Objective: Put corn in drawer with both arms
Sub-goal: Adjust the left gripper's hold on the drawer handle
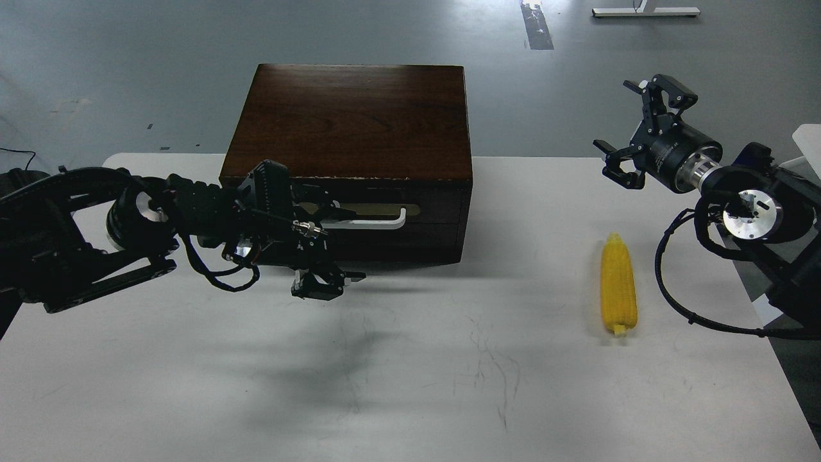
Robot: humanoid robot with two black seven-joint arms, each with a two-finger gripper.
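- Your left gripper [330,247] sits right at the drawer [385,221] front, over the left end of the white handle [372,222]; its fingers are apart, not closed on the bar.
- The drawer itself is shut, flush in the dark wooden box [349,122].
- Your right gripper [641,131] hovers well right of the box, its 2 fingers spread and holding nothing.
- The corn [618,284] lies on the white table [410,385], right of the box and near its front.

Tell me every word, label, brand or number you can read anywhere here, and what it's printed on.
None can be read.
The brass plate on the drawer looks blank.
The wooden box, corn and table show no print.
Any marks on the black arms or the right tool are too small and dark to read.
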